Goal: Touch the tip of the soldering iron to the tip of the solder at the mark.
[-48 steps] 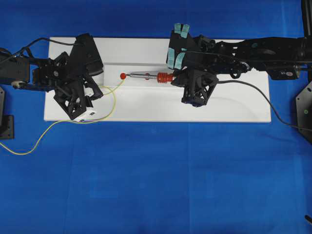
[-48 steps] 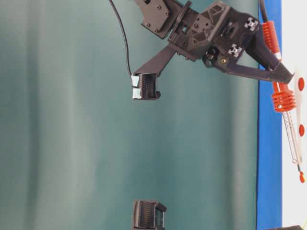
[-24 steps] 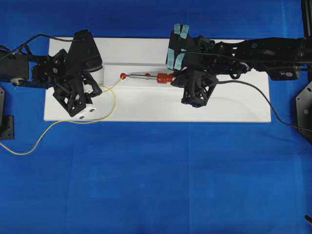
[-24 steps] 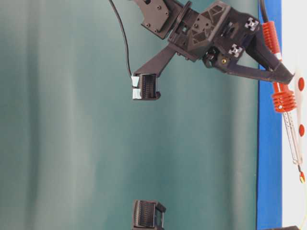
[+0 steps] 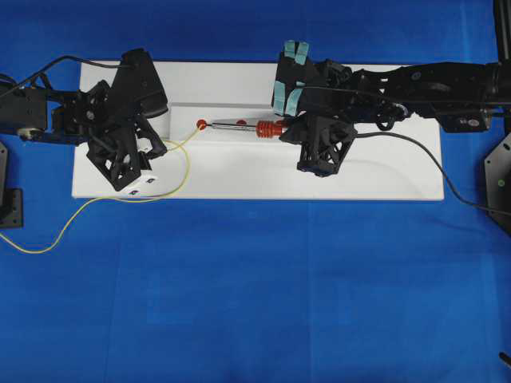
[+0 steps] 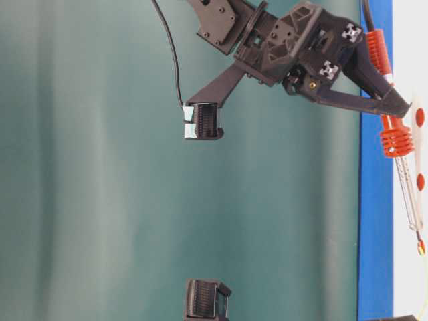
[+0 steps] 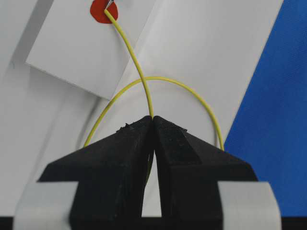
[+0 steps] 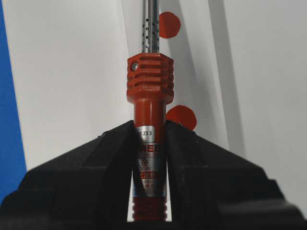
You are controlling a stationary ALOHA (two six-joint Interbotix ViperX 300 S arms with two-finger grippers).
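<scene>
The left black fingers (image 7: pixel 152 143) are squeezing together on the long thin yellow wire of solder (image 7: pixel 139 72). The solder is poking out from between them and reaching up to a round red mark (image 7: pixel 100 12) on a white card (image 7: pixel 86 52). Its tip is sitting on that mark, and a tiny bit of metal point is touching it there. Behind the fingers, the rest of the solder is looping round and trailing off the white board (image 5: pixel 383 175) onto the blue surface (image 5: pixel 255 303).

The right black fingers (image 8: pixel 149 163) are clamping tight on the red-orange handle of the slim soldering iron (image 8: pixel 149 86). Its ribbed collar is sitting just past the fingers, and its thin metal shaft is pointing away over the white board. From above, the iron's tip is resting at the red mark, meeting the end of the solder. Two more red marks are lying beside the shaft.
</scene>
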